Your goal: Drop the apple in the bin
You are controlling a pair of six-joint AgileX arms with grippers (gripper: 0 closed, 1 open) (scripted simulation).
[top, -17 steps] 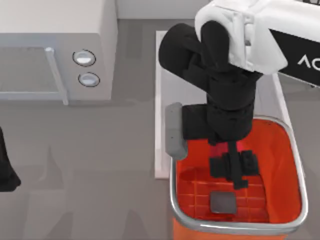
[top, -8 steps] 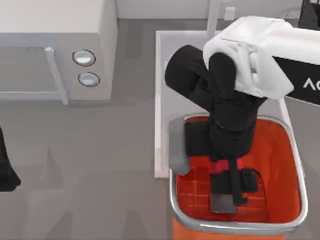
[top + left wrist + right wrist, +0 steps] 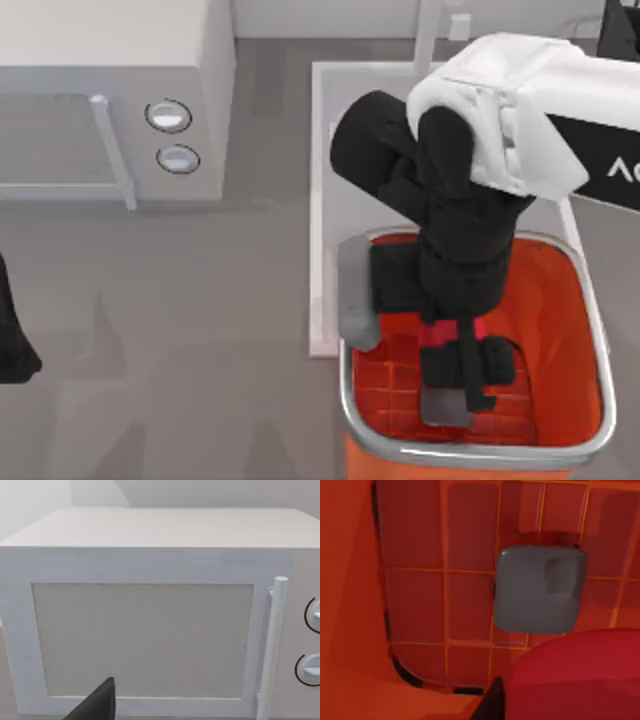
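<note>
Beneath and all around the right gripper [image 3: 460,385] spreads the grey table [image 3: 200,300]. Well off to that gripper's left in the top view, at the far side of the table, stands a pale microwave [image 3: 110,100] with two round knobs beside its door handle. Just beyond the gripper, on the far side of the bin, lies a white sink basin [image 3: 322,150], its near edge overlapped by the bin's rim.

Directly around the gripper sits the orange-red bin [image 3: 575,330], square with rounded corners and a shiny silver rim, at the near right of the table. My right arm [image 3: 500,110] reaches over it from the right, and its black wrist drops straight down through the opening, so the gripper hangs inside the walls, low over the gridded floor.

The gripper is clamped on the apple [image 3: 575,675], a dark red round shape pressed close against the wrist camera. So the apple is inside the bin's walls, above the floor and not lying on it. Just under the gripper is the floor's dark grey square centre [image 3: 537,587].

My left arm [image 3: 12,340] is parked at the table's left edge, well apart from the bin. The left gripper [image 3: 97,707] faces the microwave door; whether it is wide or narrow I cannot tell.
</note>
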